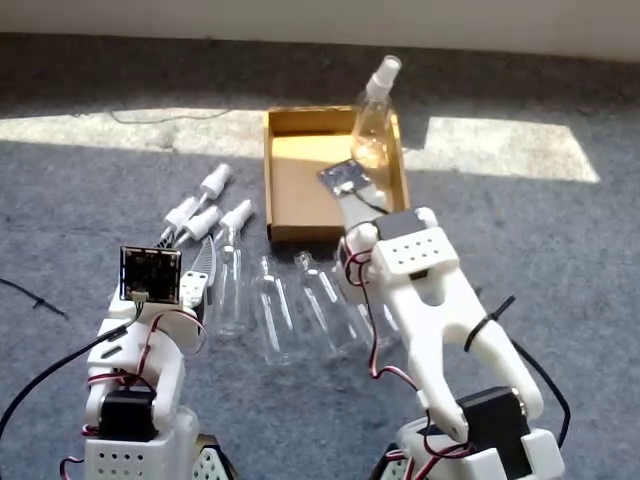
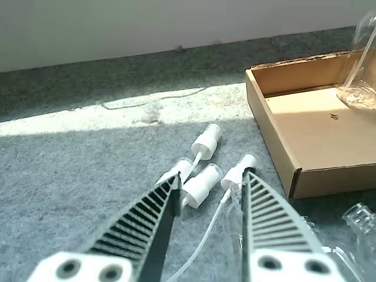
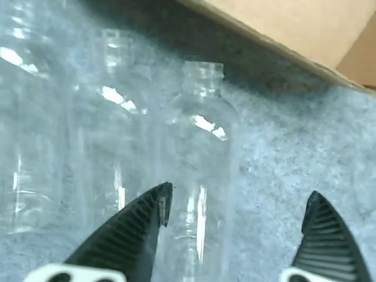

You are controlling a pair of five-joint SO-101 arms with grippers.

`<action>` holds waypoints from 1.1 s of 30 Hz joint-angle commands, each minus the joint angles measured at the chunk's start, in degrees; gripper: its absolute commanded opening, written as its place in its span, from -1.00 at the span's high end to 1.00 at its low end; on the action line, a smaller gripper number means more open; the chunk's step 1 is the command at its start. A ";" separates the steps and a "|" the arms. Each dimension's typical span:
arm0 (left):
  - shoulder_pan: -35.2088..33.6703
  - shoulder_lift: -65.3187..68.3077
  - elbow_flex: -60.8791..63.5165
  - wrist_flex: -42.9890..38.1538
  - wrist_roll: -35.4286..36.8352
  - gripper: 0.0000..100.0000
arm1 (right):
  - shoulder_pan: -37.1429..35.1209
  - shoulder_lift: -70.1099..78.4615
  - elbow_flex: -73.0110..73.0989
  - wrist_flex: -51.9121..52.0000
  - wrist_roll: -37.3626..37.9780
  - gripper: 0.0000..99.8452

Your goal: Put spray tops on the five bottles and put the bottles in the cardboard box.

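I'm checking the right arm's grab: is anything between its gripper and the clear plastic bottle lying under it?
Nothing visible. The right gripper hangs open above the capless clear plastic bottle on the grey carpet; a neighbouring clear bottle lies alongside, not across it.

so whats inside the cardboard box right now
One bottle with its spray top on, standing at the far right. The right arm covers the box's near right corner, so that part can't be checked.
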State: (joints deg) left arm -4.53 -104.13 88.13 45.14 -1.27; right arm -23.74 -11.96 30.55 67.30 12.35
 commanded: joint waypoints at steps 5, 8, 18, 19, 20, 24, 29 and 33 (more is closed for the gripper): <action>-0.40 -0.48 -0.13 -0.88 -0.26 0.66 | -4.00 -2.24 0.22 -3.91 -2.20 0.38; -0.40 -0.48 -0.13 -0.88 -0.26 0.66 | -3.82 -2.24 0.22 -5.49 -1.85 0.38; -0.22 -0.48 -0.13 -0.79 -0.26 0.66 | -3.74 3.74 0.13 -7.52 -2.11 0.38; -0.22 -0.48 -0.13 -0.70 -0.26 0.66 | -3.74 5.85 0.04 -7.52 -2.20 0.38; -0.22 -0.48 -0.13 -0.70 -0.26 0.66 | -3.74 7.78 -0.04 -7.52 -2.20 0.38; -0.22 -0.48 -0.13 -0.70 -0.26 0.66 | -3.74 12.26 -0.13 -9.54 -2.29 0.38; -0.22 -0.48 -0.13 -0.70 -0.26 0.66 | -1.10 12.62 0.22 -9.89 -3.69 0.39; -0.22 -0.48 -0.13 -0.70 -0.26 0.66 | 1.63 12.70 0.31 -9.89 -4.66 0.57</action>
State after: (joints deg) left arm -4.53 -104.13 88.13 45.14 -1.27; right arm -24.35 0.97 30.99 58.07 8.31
